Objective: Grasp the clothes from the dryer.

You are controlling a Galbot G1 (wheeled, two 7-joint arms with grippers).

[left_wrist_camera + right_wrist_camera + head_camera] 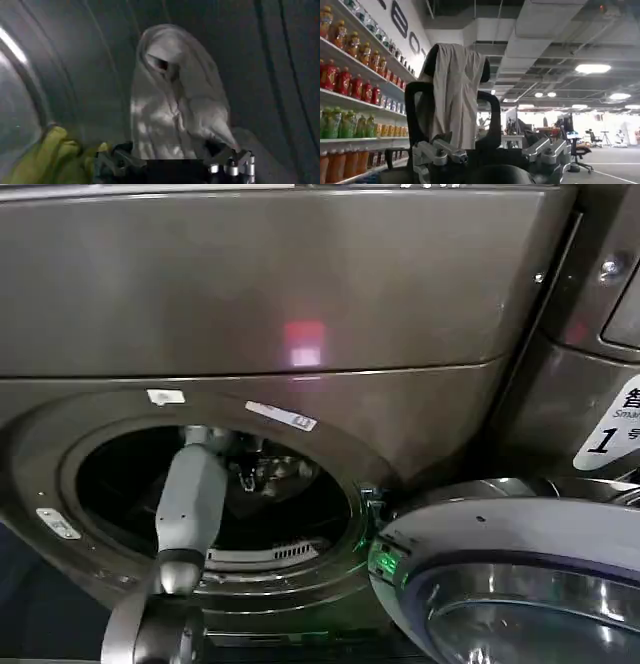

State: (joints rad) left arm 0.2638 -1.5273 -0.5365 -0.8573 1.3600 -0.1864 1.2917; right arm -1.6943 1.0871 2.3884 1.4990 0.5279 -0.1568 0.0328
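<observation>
Inside the dryer point(300, 304) drum, the left gripper point(175, 162) stands with fingers spread around the white-grey cloth point(175, 100); the yellow-green cloth point(45, 160) lies beside it. Step: grasping. Next: close, then withdraw through the mouth.

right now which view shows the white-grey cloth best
The left wrist view: the white-grey cloth stands draped inside the drum, just beyond the left gripper. The head view shows the left arm reaching into the dryer.

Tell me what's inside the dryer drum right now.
Inside the dryer: the left end effector, open, with a white-grey cloth between its fingers, and a yellow-green cloth beside it. Anything beneath the cloths is hidden.
</observation>
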